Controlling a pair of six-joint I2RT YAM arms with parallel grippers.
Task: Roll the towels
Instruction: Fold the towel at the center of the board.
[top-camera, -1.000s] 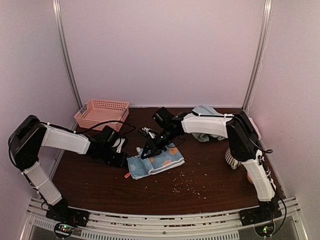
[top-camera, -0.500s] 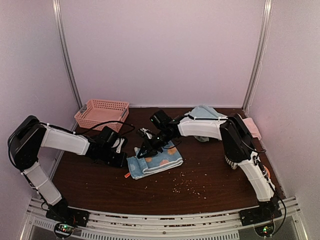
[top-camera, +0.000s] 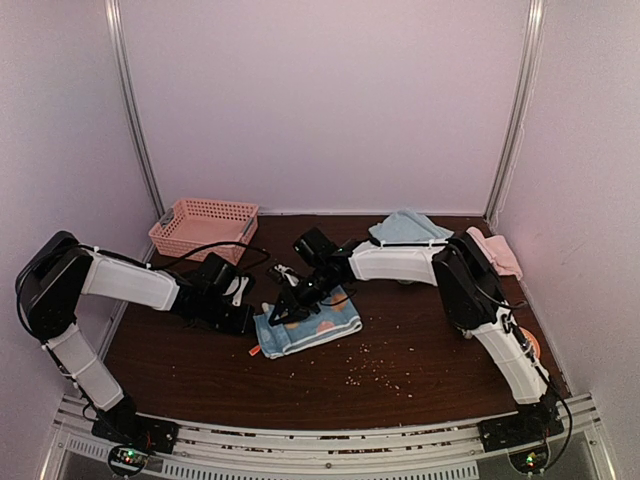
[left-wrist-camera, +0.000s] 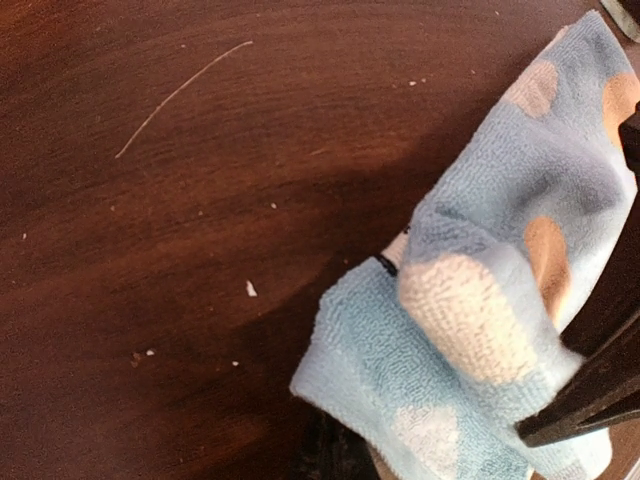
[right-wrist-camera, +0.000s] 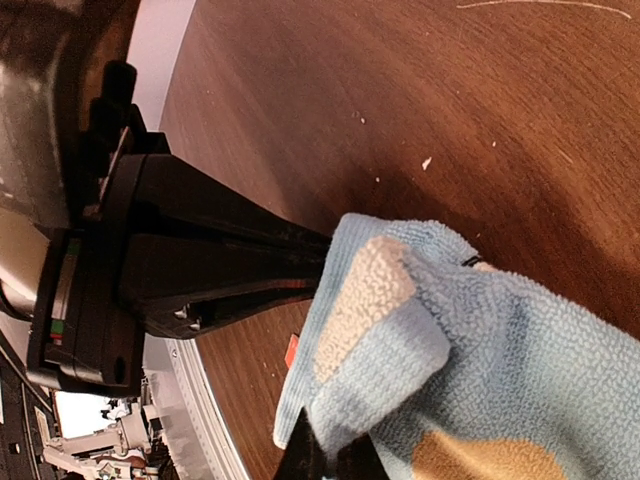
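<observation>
A light blue towel with pink-orange spots (top-camera: 312, 325) lies partly folded on the dark table. My left gripper (top-camera: 251, 321) is shut on its left edge; in the left wrist view the spotted towel (left-wrist-camera: 470, 340) covers the left gripper's jaws (left-wrist-camera: 343, 457). My right gripper (top-camera: 278, 313) is shut on a folded-over corner, held just above the towel's left part and close to the left gripper. The right wrist view shows that spotted towel's fold (right-wrist-camera: 400, 330) over my right gripper (right-wrist-camera: 333, 457). A plain light blue towel (top-camera: 404, 227) and a pink towel (top-camera: 496, 251) lie at the back right.
A pink basket (top-camera: 204, 226) stands at the back left. A small orange tag (top-camera: 254, 351) lies beside the spotted towel's near left corner. Crumbs (top-camera: 368, 366) are scattered in front of it. The left gripper's black body (right-wrist-camera: 190, 260) sits close to the right gripper.
My right arm has swung left, carrying the towel's corner over towards the left gripper, so the spotted towel is folded narrower. The left arm has stayed put.
</observation>
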